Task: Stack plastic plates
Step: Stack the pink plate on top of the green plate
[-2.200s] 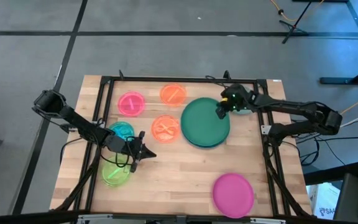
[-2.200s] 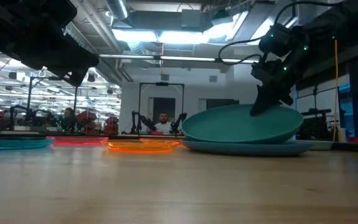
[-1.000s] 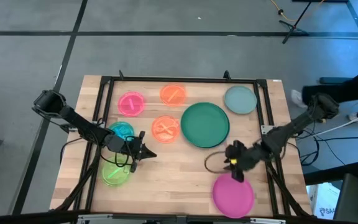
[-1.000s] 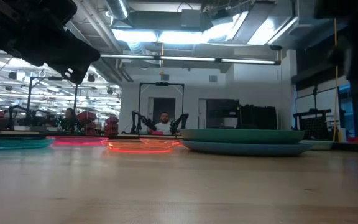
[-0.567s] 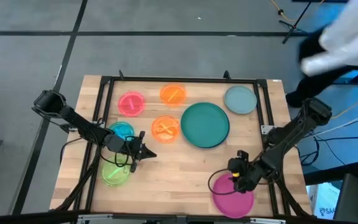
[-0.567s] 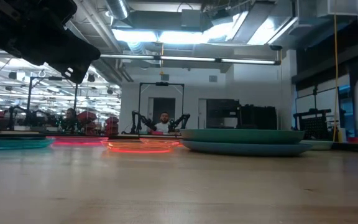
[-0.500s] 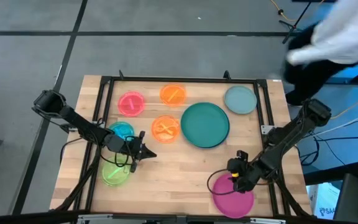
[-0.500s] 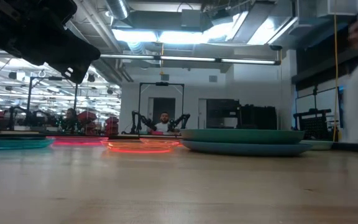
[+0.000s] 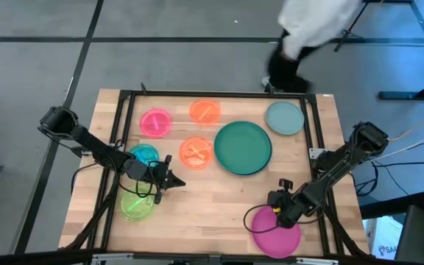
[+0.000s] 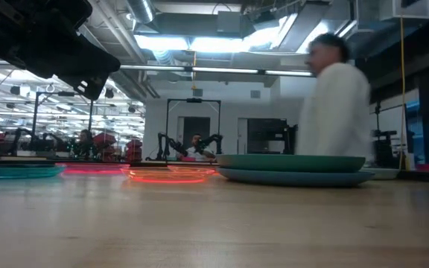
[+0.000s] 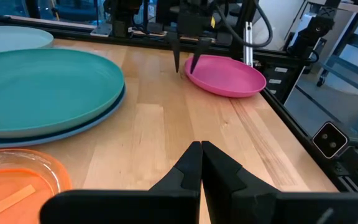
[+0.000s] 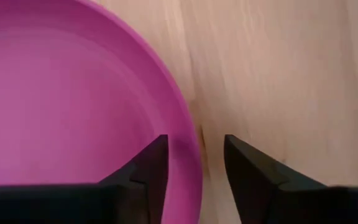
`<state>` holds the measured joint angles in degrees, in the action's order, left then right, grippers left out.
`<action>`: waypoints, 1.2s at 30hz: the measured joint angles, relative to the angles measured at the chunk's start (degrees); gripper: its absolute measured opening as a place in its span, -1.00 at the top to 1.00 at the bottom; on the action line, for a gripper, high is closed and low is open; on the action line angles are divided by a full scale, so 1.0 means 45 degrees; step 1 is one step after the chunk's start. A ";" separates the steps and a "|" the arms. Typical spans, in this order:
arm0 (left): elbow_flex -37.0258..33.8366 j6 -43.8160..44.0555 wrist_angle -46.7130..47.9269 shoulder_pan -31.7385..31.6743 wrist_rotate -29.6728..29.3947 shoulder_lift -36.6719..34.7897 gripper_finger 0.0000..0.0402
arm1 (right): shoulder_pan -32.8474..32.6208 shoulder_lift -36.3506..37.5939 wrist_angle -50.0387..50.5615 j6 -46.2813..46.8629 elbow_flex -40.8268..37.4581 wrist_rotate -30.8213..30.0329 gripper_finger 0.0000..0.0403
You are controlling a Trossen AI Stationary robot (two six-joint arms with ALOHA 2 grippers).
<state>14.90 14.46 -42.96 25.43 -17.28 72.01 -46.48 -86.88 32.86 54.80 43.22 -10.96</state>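
Observation:
The magenta plate (image 9: 278, 232) lies flat on the table near the front right; it also shows in the left wrist view (image 11: 225, 74). My right gripper (image 9: 280, 212) is open and points down over the plate's far-left rim (image 12: 188, 143). One finger stands inside the rim and one outside, and I see no touch. My left gripper (image 9: 179, 184) is shut and empty (image 11: 201, 152) at the table's left, between the teal plate (image 9: 144, 154) and the lime plate (image 9: 137, 206). The dark green plate (image 9: 243, 147) lies on the blue plate (image 10: 296, 177).
A grey-green plate (image 9: 285, 118) lies at the far right. A pink plate (image 9: 155, 122) and two orange plates (image 9: 205, 112) (image 9: 196, 152) lie at the far left and centre. A person in white (image 9: 315, 22) passes behind the table's far edge. A black frame rail (image 9: 319, 162) runs along the right side.
My right gripper has gone toward the table's near edge and down, from the dark green plate's far-right rim to the magenta plate's far-left rim, and has then kept nearly still. A person in white has walked along behind the far edge, from right toward the middle. The dark green plate has come down flat onto the blue plate; the other plates have kept still.

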 joint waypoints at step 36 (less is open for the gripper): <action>0.0000 0.0334 -0.0107 0.0020 -0.0141 0.0000 1.00 | 0.4576 0.3684 -0.0190 -0.2412 -0.0019 -0.0911 1.00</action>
<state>14.90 15.96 -43.44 25.52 -17.91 72.01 -25.89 -70.30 32.01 43.94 43.13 -15.05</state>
